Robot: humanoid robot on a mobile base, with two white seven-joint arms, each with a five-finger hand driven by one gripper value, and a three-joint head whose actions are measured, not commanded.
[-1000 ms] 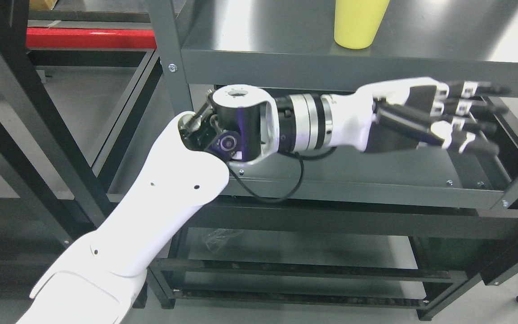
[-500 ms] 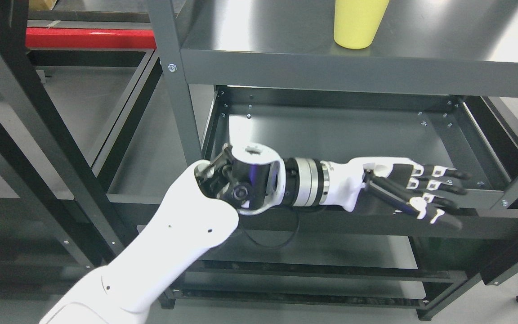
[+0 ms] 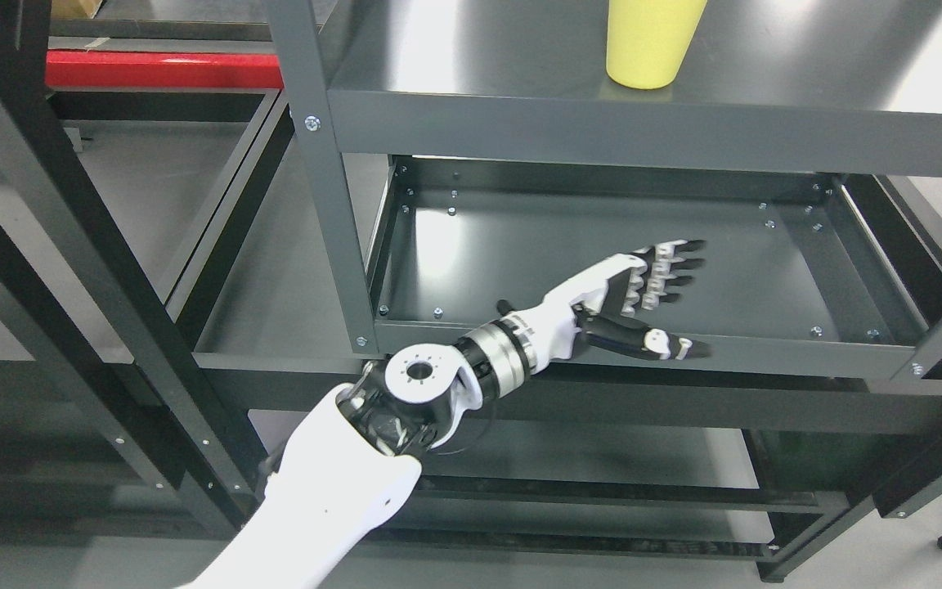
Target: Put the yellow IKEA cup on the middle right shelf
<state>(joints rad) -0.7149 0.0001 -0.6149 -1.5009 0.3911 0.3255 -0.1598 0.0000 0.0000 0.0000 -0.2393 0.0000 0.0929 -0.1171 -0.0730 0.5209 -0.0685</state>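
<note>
The yellow cup (image 3: 651,41) stands upright near the front edge of the grey upper shelf (image 3: 520,74), its top cut off by the picture's edge. My left hand (image 3: 663,290) hangs well below it, over the front rim of the lower shelf (image 3: 602,245), fingers stretched out and spread, holding nothing. The white left forearm (image 3: 340,491) rises from the bottom edge. My right arm does not show.
Dark grey uprights (image 3: 320,164) frame the shelf unit, with a diagonal black brace (image 3: 70,245) at left. A red beam (image 3: 160,69) runs along the back left. More shelves (image 3: 561,458) lie below, near the floor.
My left arm has dropped and drawn back toward me, the hand lowering from just under the upper shelf's front edge to the lower shelf's front rim. The cup has stayed put.
</note>
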